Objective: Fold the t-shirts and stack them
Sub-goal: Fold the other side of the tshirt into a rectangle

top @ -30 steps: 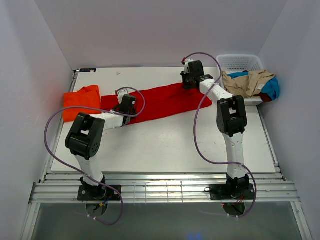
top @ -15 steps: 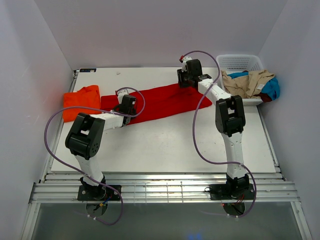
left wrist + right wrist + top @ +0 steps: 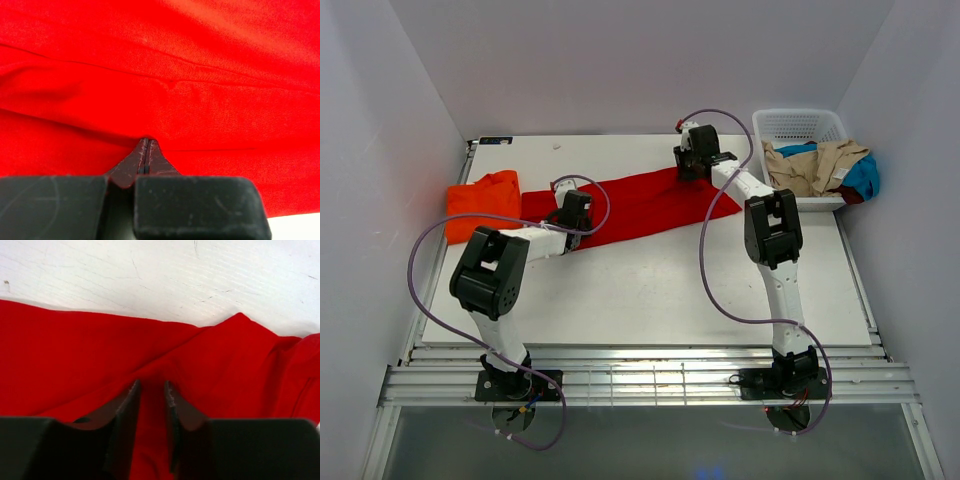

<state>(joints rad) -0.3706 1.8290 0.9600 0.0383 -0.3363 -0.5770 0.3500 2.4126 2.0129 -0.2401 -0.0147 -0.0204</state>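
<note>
We find the left hand (image 3: 572, 212) closed, its fingertips (image 3: 132, 165) pinching a crease of the red t-shirt (image 3: 640, 205). The orange t-shirt (image 3: 480, 203) lies folded to the left of this hand, just beside the red one. The red t-shirt stretches as a long band across the surface (image 3: 650, 290) to the right hand (image 3: 686, 165), whose jaws stand slightly apart over the cloth's far edge. A white basket (image 3: 800, 122) of clothes sits to that hand's right.

Red t-shirt (image 3: 160, 75) cropped in both wrist views; basket (image 3: 798, 121) partly hidden under clothes (image 3: 815, 166)
</note>
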